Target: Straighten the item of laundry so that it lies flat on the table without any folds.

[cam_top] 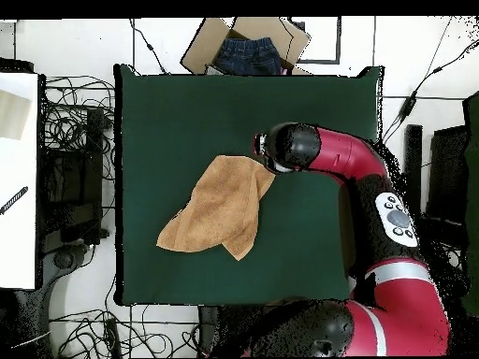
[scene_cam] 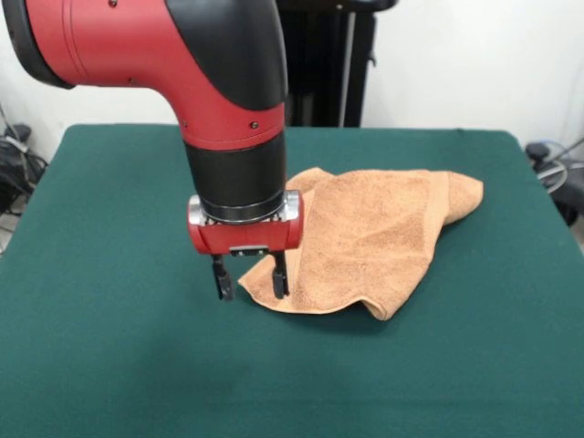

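Observation:
The orange-tan towel [scene_cam: 365, 237] lies crumpled near the middle of the green table [scene_cam: 109, 319], with folds along its right side and near edge. My gripper [scene_cam: 251, 278] is open and points straight down at the towel's near-left corner. One finger [scene_cam: 280, 274] stands over the towel's edge and the other [scene_cam: 222, 278] over bare table. The tips do not touch the cloth. In the overhead view the towel [cam_top: 220, 208] lies mid-table [cam_top: 187, 112], and the arm's wrist [cam_top: 290, 148] covers the gripper at the towel's upper-right corner.
A cardboard box [cam_top: 292, 39] holding dark blue cloth stands just past the table's top edge in the overhead view. Cables [cam_top: 70, 122] and a white bench [cam_top: 19, 178] lie to the left of the table.

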You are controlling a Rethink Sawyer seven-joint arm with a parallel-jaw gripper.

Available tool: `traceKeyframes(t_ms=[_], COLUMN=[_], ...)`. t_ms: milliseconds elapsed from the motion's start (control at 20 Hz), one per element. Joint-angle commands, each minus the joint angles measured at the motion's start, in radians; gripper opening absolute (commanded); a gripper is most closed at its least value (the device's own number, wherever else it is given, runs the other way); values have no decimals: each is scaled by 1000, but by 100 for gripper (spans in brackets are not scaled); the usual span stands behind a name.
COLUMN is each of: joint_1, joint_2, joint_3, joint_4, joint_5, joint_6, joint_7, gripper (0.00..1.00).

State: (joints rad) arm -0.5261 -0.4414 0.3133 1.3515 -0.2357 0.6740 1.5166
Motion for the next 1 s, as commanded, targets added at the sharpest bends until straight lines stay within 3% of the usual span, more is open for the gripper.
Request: traceKeyframes(t_ms=[50,750,1000], joint_1=[-27,-1,-4], joint_2=[58,-28,8], joint_3=[95,52,60], joint_4=[170,263,238], joint_5=[-65,-70,-77], joint_6=[-70,-65,-92], joint_7=[-81,-17,-27], gripper=[100,100,100])
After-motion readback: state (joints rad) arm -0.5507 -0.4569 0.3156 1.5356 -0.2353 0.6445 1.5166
